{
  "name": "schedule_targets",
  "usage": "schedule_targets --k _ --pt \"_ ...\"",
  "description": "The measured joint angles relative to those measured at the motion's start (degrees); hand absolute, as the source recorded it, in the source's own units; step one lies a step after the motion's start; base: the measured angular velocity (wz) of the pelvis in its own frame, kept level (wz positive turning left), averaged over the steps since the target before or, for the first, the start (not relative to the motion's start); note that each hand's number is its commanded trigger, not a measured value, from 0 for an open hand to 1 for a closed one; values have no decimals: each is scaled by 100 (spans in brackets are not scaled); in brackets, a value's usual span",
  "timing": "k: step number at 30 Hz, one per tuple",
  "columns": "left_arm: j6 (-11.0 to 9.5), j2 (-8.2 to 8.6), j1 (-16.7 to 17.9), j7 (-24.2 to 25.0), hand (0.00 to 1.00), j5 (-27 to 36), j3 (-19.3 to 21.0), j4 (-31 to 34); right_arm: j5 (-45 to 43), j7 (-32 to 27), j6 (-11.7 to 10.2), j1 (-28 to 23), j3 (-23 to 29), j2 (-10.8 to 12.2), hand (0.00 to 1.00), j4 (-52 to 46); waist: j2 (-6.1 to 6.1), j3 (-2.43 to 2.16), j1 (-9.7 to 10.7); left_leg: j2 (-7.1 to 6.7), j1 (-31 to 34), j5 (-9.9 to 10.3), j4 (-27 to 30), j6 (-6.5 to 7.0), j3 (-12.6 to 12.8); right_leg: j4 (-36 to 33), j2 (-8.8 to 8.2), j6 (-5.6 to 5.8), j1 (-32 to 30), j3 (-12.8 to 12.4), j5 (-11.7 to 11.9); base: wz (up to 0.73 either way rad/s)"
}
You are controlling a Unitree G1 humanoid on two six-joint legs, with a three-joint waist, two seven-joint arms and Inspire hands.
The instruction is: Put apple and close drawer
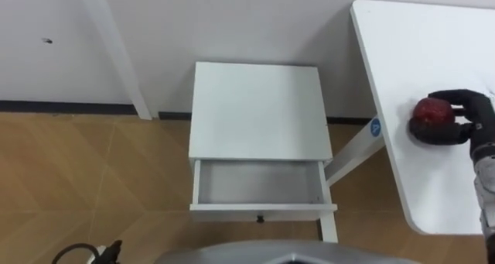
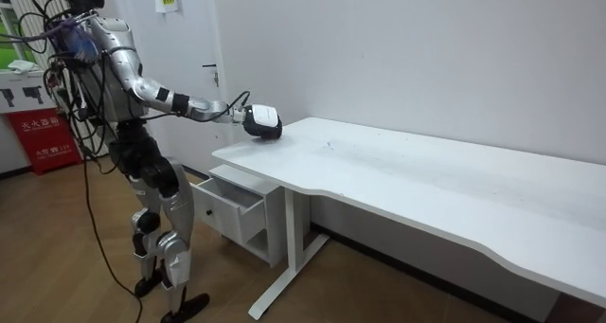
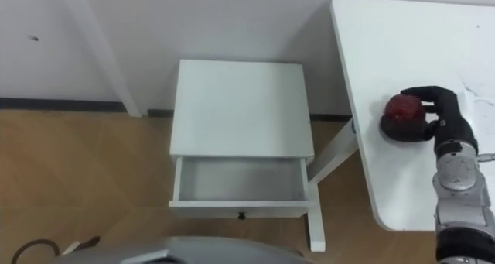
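So, seemingly the pick-up stage — the right hand (image 3: 447,123) has fingers (image 3: 424,91) curled round the apple (image 3: 401,109) on the worktop (image 3: 402,39); next it must reach the open drawer (image 3: 236,180).

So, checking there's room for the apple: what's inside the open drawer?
The drawer shows a bare pale floor, nothing in it. Any part under the cabinet top is hidden. The apple is on the table, in the right hand.
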State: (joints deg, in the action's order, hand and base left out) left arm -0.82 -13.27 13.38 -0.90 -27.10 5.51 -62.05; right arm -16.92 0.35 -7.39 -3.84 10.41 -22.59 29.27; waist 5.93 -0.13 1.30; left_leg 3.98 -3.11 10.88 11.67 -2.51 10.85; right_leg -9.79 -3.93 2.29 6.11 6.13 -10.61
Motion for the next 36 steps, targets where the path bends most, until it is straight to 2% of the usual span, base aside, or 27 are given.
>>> schedule_targets --k 4,6,7,9,10,11,12,15,17,21,26,27,28,29,36 --pt "0 -69 -84 -21 0 0 -273 3 -402 140 -10 -11 -789 131 100 -672 -4 1 -89 23 31 8 27 -6 -7 3 16 2 -13 77 18 0" --pt "1 -65 -162 -11 0 4 -362 5 -524 302 117 11 -943 224 100 -702 -23 8 -197 50 79 42 110 -14 -7 7 27 -3 -14 110 31 0" --pt "1 -49 -214 0 0 4 -406 5 -598 494 241 5 -1214 263 100 -704 -47 11 -266 54 96 43 111 -13 -7 4 25 -3 -25 135 31 0" --pt "2 4 -334 32 0 10 -474 5 -648 900 372 -3 -1775 381 100 -715 -126 58 -369 50 127 42 113 -12 -7 -2 13 -8 -54 164 34 0" --pt "2 26 -358 34 0 14 -472 4 -658 994 378 -4 -1855 427 100 -724 -152 63 -417 48 141 42 117 -11 -9 -3 11 -7 -63 166 35 3" --pt "2 73 -392 34 0 13 -473 6 -758 1139 387 -5 -1978 512 100 -787 -238 78 -475 41 165 43 128 -8 -13 -3 4 -6 -76 177 35 0" --pt "2 102 -381 34 0 12 -503 8 -908 1242 399 -4 -2120 554 100 -901 -310 53 -479 34 193 39 115 -2 -17 -2 -1 -5 -105 186 36 4" --pt "5 115 -361 33 0 3 -572 8 -1079 1384 412 22 -2324 609 100 -1105 -358 40 -535 35 192 31 99 -4 -30 5 1 -4 -99 212 35 6" --pt "8 132 -368 33 0 -2 -596 8 -1092 1433 436 26 -2353 690 100 -1239 -319 49 -619 32 190 30 101 -5 -82 13 1 -4 -83 281 35 10" --pt "103 149 -358 31 0 -2 -595 22 -1093 1597 446 26 -2478 766 100 -1275 -248 41 -638 24 196 31 107 -5 -175 16 0 -4 -50 380 35 13" --pt "125 168 -373 -13 0 4 -618 43 -1096 1735 511 26 -2503 801 100 -1326 -267 53 -643 24 248 31 120 -5 -219 18 -1 -4 -47 450 35 3" --pt "129 172 -373 -33 0 10 -630 57 -1097 1741 557 25 -2504 802 76 -1347 -273 57 -639 25 252 31 123 -6 -223 18 -1 -4 -48 478 35 0" --pt "129 173 -374 -46 0 19 -641 60 -1111 1745 578 24 -2506 802 14 -1362 -291 68 -637 25 257 30 124 -6 -227 19 -1 -4 -48 487 35 0" --pt "130 174 -379 -82 0 47 -658 64 -1180 1747 600 24 -2509 802 0 -1397 -291 69 -633 25 273 31 124 -6 -237 19 0 -4 -51 497 35 0" --pt "167 232 -383 -131 0 40 -702 65 -1280 1813 620 17 -2512 805 0 -1399 -295 68 -634 24 285 30 158 -7 -252 18 -1 -4 -58 509 35 1"
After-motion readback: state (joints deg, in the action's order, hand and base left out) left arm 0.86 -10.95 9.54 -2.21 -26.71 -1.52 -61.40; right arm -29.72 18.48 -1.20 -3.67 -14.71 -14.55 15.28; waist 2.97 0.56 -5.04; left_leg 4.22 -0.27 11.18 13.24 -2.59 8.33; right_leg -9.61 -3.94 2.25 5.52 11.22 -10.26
